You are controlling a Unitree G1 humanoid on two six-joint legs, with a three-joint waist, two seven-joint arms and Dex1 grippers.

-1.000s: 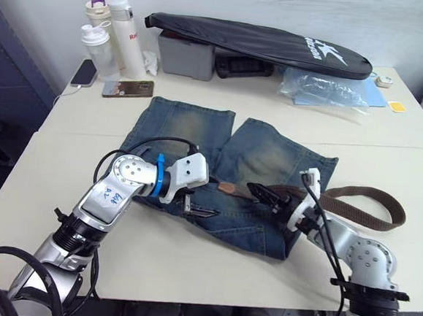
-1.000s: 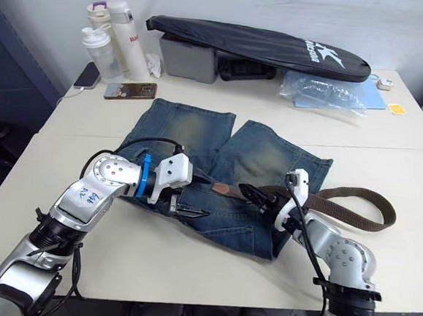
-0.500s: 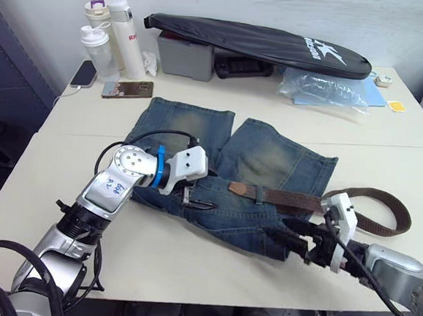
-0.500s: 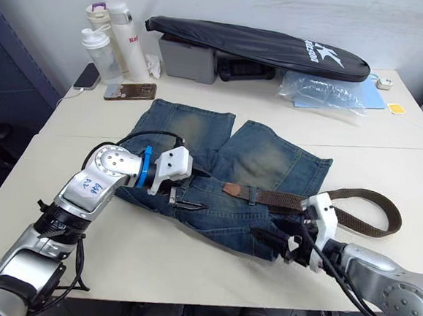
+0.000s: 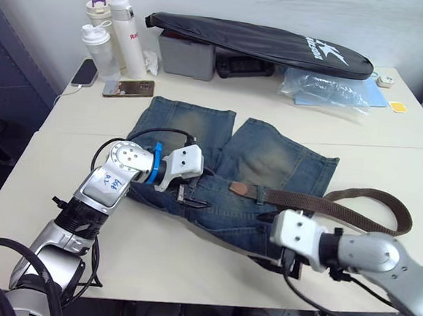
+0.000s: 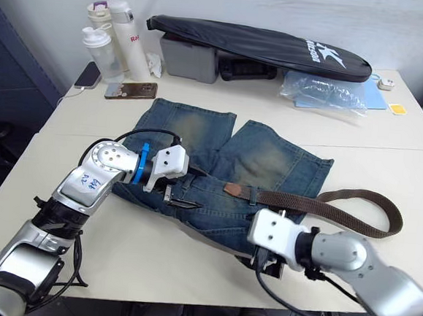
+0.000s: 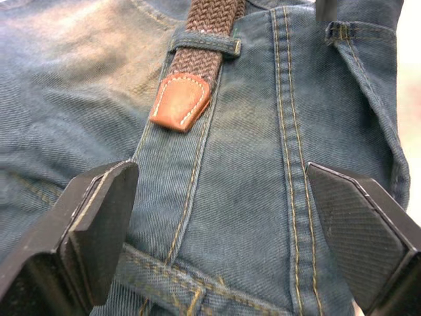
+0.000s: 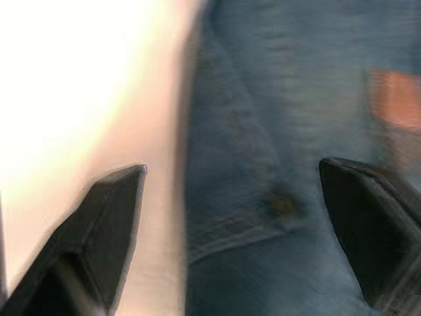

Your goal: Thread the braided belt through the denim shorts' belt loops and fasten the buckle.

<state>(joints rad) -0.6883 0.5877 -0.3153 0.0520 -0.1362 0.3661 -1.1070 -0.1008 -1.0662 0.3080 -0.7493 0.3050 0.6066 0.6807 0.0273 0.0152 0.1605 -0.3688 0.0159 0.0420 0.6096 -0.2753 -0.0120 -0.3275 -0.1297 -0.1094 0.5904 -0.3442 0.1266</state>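
Cluttered table (image 5: 188, 266) | your left gripper (image 7: 217, 224) gaped empty over denim shorts (image 5: 270, 162) | right gripper (image 8: 230, 217) wide, empty | braided belt (image 5: 340, 205) barely threaded, tip could slip back out.

The left gripper (image 7: 220, 230) is hanging with its fingers spread wide; the right gripper (image 8: 230, 230) is likewise gaping, its arm bending inward.

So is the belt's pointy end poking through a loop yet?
Yes, through one. The braided belt passes under a belt loop on the denim shorts, and its tan tip sticks out past it.
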